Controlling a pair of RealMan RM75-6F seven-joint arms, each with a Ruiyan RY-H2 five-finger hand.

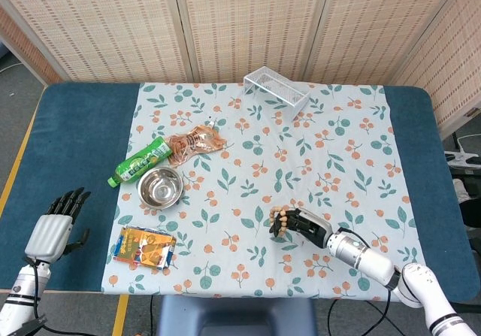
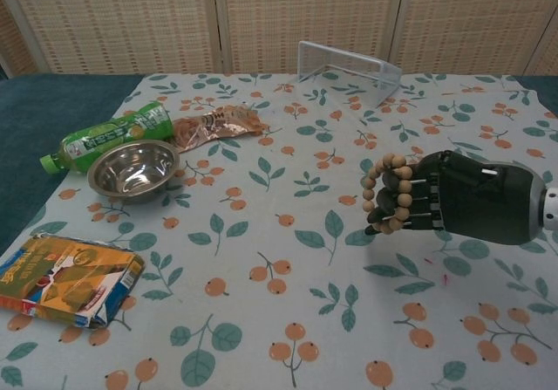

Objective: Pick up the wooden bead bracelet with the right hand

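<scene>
The wooden bead bracelet (image 2: 387, 194) is hanging looped around the curled fingers (image 2: 417, 200) of the black right hand (image 2: 462, 200), which is gripping it at the near right part of the tabletop (image 1: 83, 125); from the chest view the beads look clear of the cloth, though it's hard to be sure. In the head view the bracelet (image 1: 279, 223) is sitting at the fingertip end of that right hand (image 1: 304, 226), with the silver forearm trailing off toward the near right corner.

Over to the containers: the round shiny steel bowl (image 2: 132, 167) is standing upright with nothing showing inside it. The clear plastic box (image 2: 349, 70) at the far edge is lying tipped, and looks bare inside too. Just behind the bowl, a green plastic bottle (image 2: 108, 145) is lying on its side beside a crinkled copper-coloured snack wrapper (image 2: 216, 128). A flat orange packet (image 2: 68, 278) is resting at the near left.

Everything is sitting on a white cloth printed with leaves and orange berries (image 1: 338, 148), spread over the dark blue tabletop. The left hand (image 1: 56, 227) is hovering at the near left edge, fingers loosely spread, holding nothing. Woven reed screens (image 1: 248, 20) are closing off the back.
</scene>
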